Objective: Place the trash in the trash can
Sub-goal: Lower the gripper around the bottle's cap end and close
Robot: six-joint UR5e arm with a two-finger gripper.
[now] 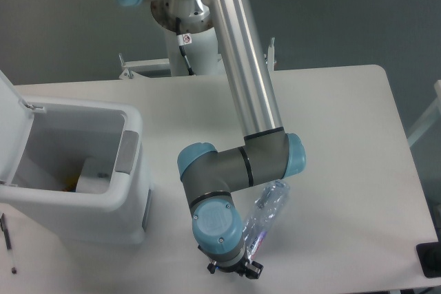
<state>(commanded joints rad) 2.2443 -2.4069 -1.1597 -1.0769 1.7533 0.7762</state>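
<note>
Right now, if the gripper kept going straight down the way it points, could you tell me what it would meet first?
I can't tell whether it would be the bottle or the bare table. The gripper points down at the table's front edge, and the bottle comes right up to it, but whether its end is beneath isn't clear. Height is hard to judge from this view.

I can read no words or numbers anywhere: the small sticker (184, 38) on my base shows a red mark too tiny to read, and the print on the bottle (265, 215) is only a blur.
</note>
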